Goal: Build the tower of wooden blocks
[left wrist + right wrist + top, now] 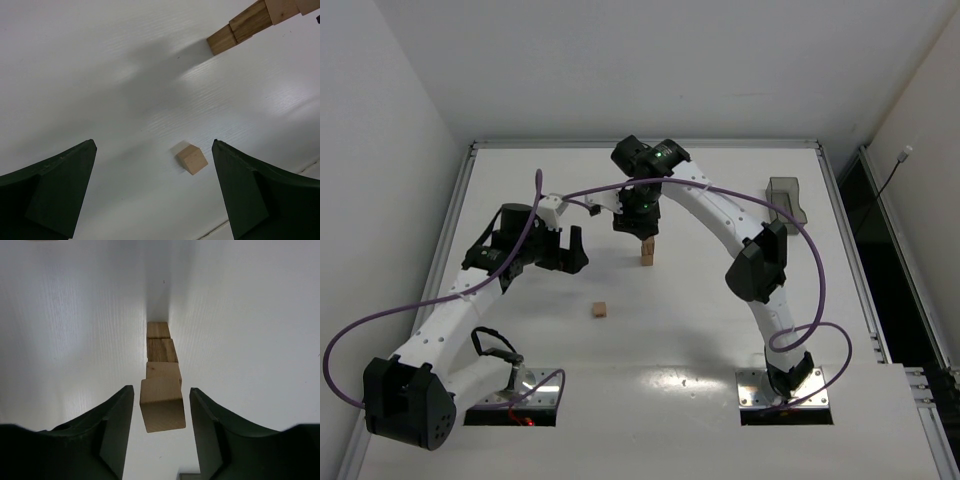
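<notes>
The tower [162, 352] stands four cubes high on the surface [720, 330]. The right pincer [161, 390] straddles its top cube [162, 410], jaws slightly apart, gripping nothing. One loose cube [192, 158] lies nearby beneath the wide-open, empty left pincer [153, 145], apparently the last to stack.

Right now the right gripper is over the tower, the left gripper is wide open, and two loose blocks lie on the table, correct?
Not quite: only one loose block lies on the table, as the top external view shows. The rest holds: the right gripper is over the tower and the left gripper is wide open.
</notes>
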Robot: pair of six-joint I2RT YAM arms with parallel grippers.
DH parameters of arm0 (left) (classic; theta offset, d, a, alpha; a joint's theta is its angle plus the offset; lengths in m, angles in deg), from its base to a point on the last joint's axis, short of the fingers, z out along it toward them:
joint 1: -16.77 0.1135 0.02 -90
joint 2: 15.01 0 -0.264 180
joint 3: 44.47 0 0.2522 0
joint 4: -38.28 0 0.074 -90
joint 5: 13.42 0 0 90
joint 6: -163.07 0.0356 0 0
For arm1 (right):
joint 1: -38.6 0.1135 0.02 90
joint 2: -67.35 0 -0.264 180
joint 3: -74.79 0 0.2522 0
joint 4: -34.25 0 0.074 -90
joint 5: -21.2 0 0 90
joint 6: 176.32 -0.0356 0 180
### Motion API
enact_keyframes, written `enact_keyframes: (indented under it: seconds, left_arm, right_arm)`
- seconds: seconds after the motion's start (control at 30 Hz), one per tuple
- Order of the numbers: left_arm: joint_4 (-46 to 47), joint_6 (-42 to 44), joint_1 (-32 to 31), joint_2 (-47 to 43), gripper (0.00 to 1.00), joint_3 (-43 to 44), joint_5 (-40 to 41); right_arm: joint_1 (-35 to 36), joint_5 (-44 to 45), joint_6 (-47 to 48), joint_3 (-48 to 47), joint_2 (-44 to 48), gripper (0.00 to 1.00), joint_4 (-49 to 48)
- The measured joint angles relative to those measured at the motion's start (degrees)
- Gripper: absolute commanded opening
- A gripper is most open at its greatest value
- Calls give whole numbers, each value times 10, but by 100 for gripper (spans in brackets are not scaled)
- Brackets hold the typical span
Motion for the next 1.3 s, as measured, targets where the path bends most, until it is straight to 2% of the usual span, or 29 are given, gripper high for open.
enact_keyframes:
  seconds: [0.27,0.57,0.8,0.93,1.03,1.13,1.27,1.3]
  left_arm:
    - [0,0,0,0,100,0,0]
    - [0,3,0,-11,100,-2,0]
    - [-15,48,0,10,100,2,-19]
    - [-47,96,-15,58,100,19,-37]
    - [-58,116,-44,96,94,40,-35]
    - [-60,120,-56,133,87,77,-28]
    - [-45,97,-57,199,58,167,-12]
    - [-39,87,-58,213,58,184,-7]
  right_arm:
    - [0,0,1,0,0,67,0]
    - [-19,-36,-10,-46,7,69,2]
    - [-130,-50,-40,-39,115,70,-57]
    - [-229,-39,-56,92,258,72,-147]
    - [-270,-34,-70,164,330,70,-177]
    - [-280,-46,-92,216,352,69,-202]
    - [-293,-66,-132,282,346,69,-220]
    - [-298,-68,-141,291,343,69,-220]
